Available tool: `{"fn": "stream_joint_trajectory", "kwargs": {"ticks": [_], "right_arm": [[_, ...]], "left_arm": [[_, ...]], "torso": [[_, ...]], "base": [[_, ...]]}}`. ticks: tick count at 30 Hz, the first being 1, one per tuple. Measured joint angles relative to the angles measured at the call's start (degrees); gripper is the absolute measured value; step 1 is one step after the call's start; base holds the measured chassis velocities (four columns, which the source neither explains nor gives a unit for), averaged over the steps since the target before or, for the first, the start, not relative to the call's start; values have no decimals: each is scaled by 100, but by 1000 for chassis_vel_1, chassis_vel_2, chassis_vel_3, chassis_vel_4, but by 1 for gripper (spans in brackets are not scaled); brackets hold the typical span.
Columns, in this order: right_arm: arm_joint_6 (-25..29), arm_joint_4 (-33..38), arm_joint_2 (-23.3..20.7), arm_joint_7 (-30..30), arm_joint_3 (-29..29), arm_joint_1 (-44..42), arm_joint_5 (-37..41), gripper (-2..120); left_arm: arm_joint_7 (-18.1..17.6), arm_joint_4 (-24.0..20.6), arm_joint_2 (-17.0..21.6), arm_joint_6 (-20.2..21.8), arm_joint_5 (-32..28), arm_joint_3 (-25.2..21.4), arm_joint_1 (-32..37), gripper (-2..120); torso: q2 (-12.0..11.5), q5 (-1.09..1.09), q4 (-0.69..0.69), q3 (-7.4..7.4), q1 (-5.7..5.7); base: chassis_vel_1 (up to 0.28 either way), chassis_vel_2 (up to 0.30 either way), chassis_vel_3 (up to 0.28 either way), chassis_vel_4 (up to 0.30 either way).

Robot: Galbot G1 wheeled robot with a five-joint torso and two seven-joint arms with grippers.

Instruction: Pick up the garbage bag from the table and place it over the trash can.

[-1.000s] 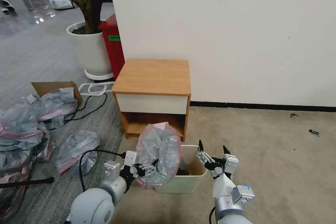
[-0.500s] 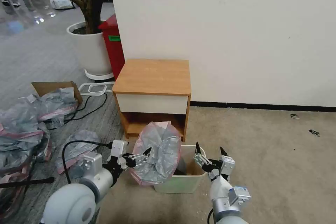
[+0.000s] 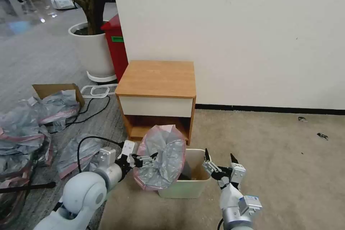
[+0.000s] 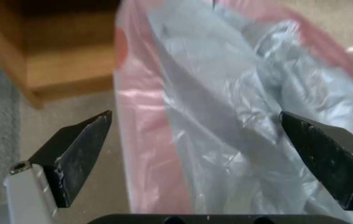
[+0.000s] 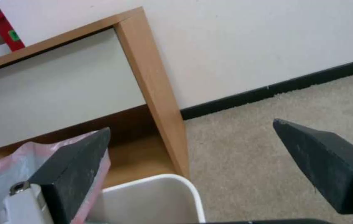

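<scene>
Low in the middle of the head view, our bag (image 3: 161, 158) hangs puffed up over the left rim of the can (image 3: 187, 187), in front of the table (image 3: 157, 79). Our left gripper (image 3: 148, 159) is spread wide right at the bag, holding nothing. Our right gripper (image 3: 220, 163) is spread too, beside the can. We think the bag is light, soft and slippery, so the pink rim is best to pinch.

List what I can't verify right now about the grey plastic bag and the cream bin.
- Head view: crinkly grey plastic garbage bag with pink rim hides the cream-beige rectangular trash can's left rim; hooked on or not, unclear.
- Head view: bin's bottom hidden by its front wall.
- Left wrist view: open left gripper brackets the bag; contact unclear.
</scene>
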Motion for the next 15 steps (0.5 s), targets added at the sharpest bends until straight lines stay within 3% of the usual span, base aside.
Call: {"fn": "stream_joint_trajectory", "kwargs": {"ticks": [15], "right_arm": [[76, -48, 87, 4, 43, -68, -136, 100]], "left_arm": [[95, 266, -177, -13, 298, 246, -11, 99]], "torso": [[0, 0, 1, 0, 0]], "base": [[0, 0, 0, 0]]}}
